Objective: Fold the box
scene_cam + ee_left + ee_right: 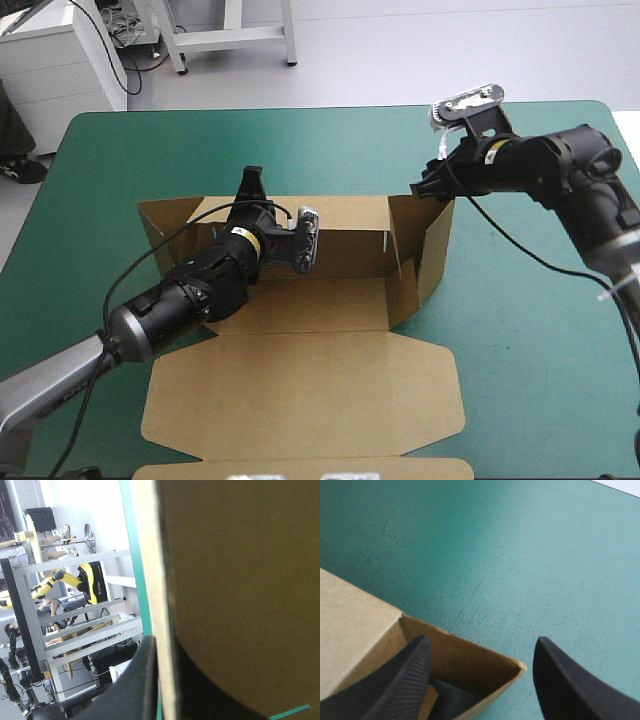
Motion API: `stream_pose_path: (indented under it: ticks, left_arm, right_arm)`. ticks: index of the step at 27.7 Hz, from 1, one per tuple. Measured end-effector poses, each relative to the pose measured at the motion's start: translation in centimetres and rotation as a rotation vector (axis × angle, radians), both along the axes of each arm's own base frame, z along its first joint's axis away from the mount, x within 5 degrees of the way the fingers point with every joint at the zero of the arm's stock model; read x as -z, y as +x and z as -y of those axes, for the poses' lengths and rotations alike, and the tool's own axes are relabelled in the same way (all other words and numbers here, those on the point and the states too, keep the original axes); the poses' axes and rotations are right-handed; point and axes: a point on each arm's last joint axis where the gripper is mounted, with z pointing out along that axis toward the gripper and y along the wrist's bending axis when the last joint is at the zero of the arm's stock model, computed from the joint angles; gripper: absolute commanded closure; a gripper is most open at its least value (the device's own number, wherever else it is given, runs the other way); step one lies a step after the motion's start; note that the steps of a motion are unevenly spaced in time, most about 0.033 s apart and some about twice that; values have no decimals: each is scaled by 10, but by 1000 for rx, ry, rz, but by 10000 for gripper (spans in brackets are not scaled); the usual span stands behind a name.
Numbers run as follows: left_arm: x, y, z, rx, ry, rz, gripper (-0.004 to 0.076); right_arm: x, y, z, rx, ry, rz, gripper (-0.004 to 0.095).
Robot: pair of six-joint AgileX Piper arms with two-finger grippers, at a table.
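Teal-green table cover (520, 330), brown box (320, 300) on it with lid flat nearest and walls raised, far wall's board pinched between the left gripper (165, 647) fingers, right gripper (482, 647) fingers standing apart, the box's far right corner between them

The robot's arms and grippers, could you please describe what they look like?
The left arm and right arm are black rounded segments with a yellow band; the left turns silver-grey lower down. The left gripper and right gripper have straight, tapering black fingers.
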Motion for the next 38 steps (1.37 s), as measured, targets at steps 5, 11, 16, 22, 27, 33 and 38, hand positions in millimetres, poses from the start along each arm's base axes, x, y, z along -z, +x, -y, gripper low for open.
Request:
stream_pose_path:
  ticks: [5, 11, 16, 22, 27, 33, 38]
  left_arm:
    - [0, 0, 0, -1, -2, 0, 731]
    - [0, 0, 0, -1, -1, 1, 731]
    - [0, 0, 0, -1, -2, 1, 731]
    - [1, 0, 0, 1, 4, 6, 731]
    - [2, 0, 0, 4, 10, 9, 731]
    - [1, 0, 0, 8, 6, 11, 731]
    - [1, 0, 1, 19, 0, 13, 731]
  right_arm:
    - [14, 43, -12, -30, -33, -45, 360]
    - [29, 87, -28, -76, -88, -156, 360]
    - [48, 109, -36, -95, -100, -218, 360]
    - [53, 111, -38, -111, -99, -236, 435]
    - [61, 103, -36, -133, -124, -267, 455]
    - [66, 84, -28, -149, -156, -283, 455]
    - [52, 62, -20, -153, -166, -247, 453]
